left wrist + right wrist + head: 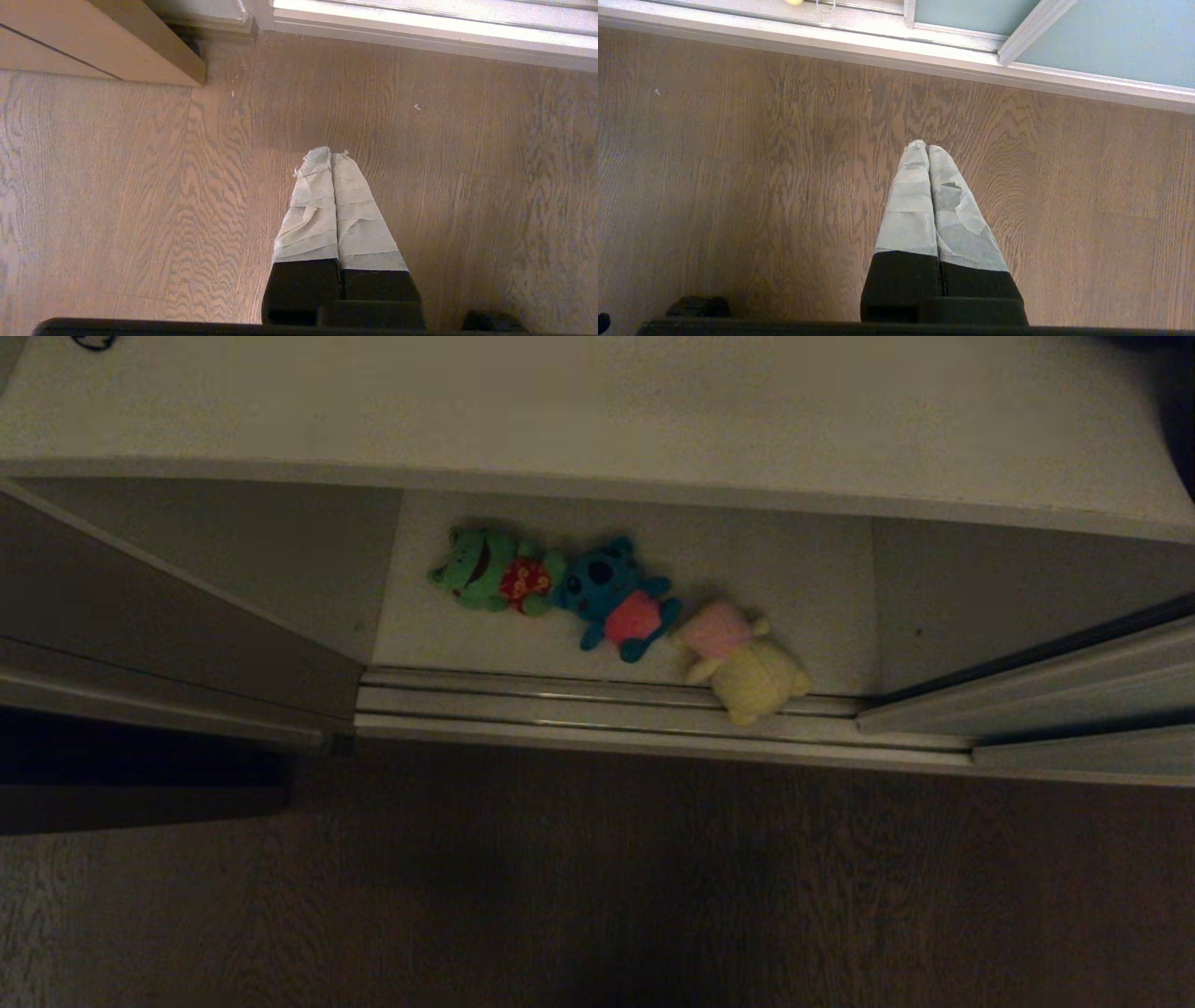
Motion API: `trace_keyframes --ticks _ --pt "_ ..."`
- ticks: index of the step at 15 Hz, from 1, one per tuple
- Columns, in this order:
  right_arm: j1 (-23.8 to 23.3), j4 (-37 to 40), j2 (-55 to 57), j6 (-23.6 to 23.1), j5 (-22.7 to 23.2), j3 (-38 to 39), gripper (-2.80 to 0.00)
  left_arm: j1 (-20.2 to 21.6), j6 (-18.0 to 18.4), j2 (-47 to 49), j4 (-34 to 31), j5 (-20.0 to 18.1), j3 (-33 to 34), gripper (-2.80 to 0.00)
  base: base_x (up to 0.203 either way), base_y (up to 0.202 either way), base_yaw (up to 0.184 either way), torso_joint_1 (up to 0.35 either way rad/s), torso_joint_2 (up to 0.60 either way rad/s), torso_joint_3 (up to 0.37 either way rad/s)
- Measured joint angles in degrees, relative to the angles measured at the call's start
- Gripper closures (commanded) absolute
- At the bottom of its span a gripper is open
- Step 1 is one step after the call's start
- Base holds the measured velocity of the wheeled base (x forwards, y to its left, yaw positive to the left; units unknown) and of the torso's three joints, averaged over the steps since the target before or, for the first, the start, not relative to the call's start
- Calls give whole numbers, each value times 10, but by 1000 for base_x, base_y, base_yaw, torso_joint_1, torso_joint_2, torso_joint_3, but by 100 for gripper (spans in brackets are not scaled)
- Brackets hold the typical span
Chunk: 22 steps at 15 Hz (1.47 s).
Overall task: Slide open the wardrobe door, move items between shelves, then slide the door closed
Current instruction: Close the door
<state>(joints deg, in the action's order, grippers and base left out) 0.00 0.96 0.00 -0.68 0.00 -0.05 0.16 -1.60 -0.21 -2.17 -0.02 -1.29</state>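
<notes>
Door (1111, 42) slid to the right, so the lower shelf (794, 579) is exposed w/ three toys in a row: frog (485, 571), blue (611, 597), yellow (742, 663) (prob. overhanging the track (560, 700)). Left hand (331, 154) and right hand (926, 145) closed tight, empty, above the floor (117, 186).

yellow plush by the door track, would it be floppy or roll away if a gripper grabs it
The yellow plush looks soft and stuffed, so it would likely squash and sag in a grip rather than stay stiff. It lies slumped flat with its lower end over the floor track, so rolling seems unlikely; a push might snag it on the track's ridges.
</notes>
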Motion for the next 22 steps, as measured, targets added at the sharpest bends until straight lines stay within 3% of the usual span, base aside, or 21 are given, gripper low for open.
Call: trace_keyframes --ticks 3,10,22 --pt "0 0 0 0 0 0 0 0 0 0 0 0 1 0 -33 0 2 1 1 2" --pt "0 0 0 0 0 0 0 0 0 0 0 0 0 0 -181 0 -1 0 4 3" --pt "0 0 0 0 0 0 0 0 0 1 2 0 1 0 0 0 0 0 0 0"
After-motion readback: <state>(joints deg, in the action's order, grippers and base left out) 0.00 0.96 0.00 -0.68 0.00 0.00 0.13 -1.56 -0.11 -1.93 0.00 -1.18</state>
